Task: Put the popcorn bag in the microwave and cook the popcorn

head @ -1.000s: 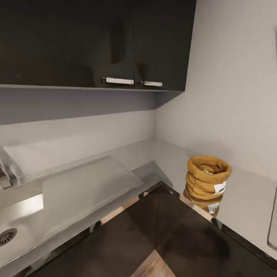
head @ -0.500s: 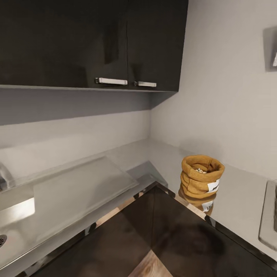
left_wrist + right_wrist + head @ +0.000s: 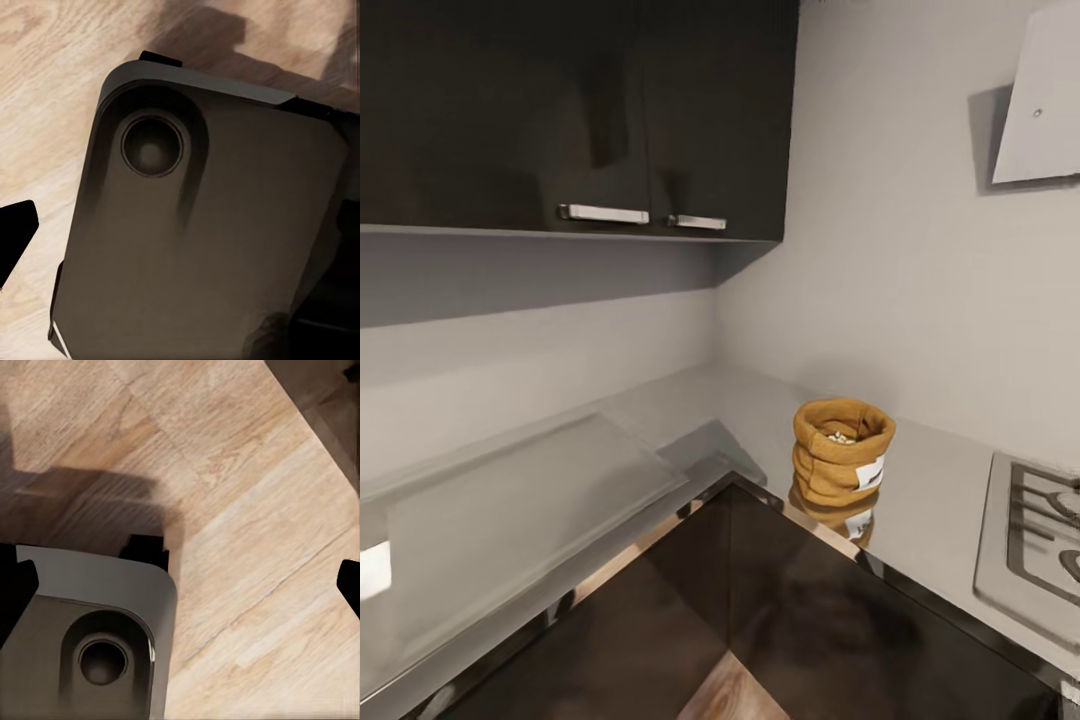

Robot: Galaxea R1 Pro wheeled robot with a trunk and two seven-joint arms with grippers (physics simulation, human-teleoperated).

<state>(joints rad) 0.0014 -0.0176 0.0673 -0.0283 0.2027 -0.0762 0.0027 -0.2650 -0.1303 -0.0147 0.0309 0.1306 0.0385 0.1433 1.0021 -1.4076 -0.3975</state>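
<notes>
Corner kitchen surface [image 3: 945, 490], its stove [image 3: 1030, 540] being cut off at the frame edge; popcorn bag [image 3: 841, 452] standing upright near the corner, holding pale popcorn [image 3: 841, 437]. Jaws look open and empty.

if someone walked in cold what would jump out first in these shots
The mustard-brown popcorn bag stands upright with its mouth open on the grey countertop, near the inner corner, its reflection showing in the glossy surface. Dark wall cabinets hang above the counter's left run, and a steel stove top lies to the bag's right.
</notes>
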